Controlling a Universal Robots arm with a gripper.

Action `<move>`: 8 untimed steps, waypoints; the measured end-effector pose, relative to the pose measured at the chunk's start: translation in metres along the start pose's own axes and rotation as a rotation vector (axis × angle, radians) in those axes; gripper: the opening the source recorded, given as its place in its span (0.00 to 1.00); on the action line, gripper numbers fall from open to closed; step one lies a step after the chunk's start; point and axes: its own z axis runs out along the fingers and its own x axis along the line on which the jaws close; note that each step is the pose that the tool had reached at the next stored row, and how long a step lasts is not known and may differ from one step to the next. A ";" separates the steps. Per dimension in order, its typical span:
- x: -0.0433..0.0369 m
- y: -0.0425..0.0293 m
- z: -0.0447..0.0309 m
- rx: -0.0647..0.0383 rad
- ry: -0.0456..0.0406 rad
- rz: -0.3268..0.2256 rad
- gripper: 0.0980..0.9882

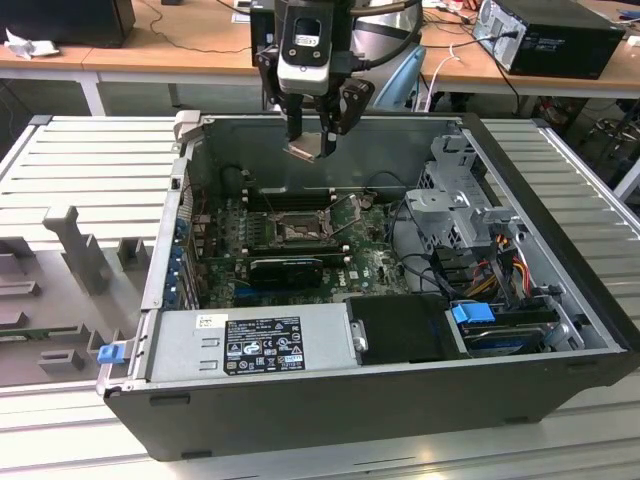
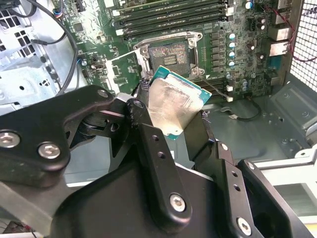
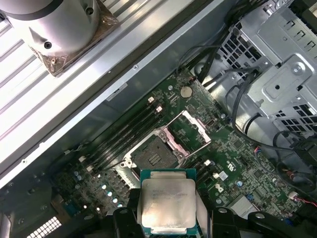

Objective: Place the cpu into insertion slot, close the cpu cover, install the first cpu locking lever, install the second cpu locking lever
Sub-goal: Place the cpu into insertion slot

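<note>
Now your pincer point(image 1: 315, 140) pinches the thin silver-beige square cpu point(image 3: 167, 204) above the dark square insertion slot point(image 3: 154, 154), whose grey metal cover point(image 3: 197, 124) stands open to receive it.

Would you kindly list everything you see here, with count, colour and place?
table: one, grey, slatted, under the case.
computer case: one, dark grey, open on the table.
circuit board: one, green, inside the case.
insertion slot: one, dark, grey-rimmed, on the board, uncovered.
cpu cover: one, grey, swung open beside the slot.
memory slots: several, black, beside the slot.
cpu: one, silver on green, held above the board.
gripper: one, black, shut on the cpu.
</note>
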 end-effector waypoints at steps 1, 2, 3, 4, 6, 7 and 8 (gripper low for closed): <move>0.0000 0.0000 0.0000 0.000 -0.0003 0.003 0.48; 0.0000 0.0000 0.0000 0.000 -0.0006 0.006 0.48; 0.0000 0.0000 0.0001 0.000 -0.0011 0.012 0.48; 0.0000 0.0000 0.0001 0.000 -0.0016 0.017 0.48; 0.0000 0.0000 0.0002 0.000 -0.0022 0.024 0.48; 0.0000 0.0000 0.0002 0.000 -0.0025 0.027 0.48; 0.0000 0.0000 0.0002 -0.001 -0.0028 0.032 0.48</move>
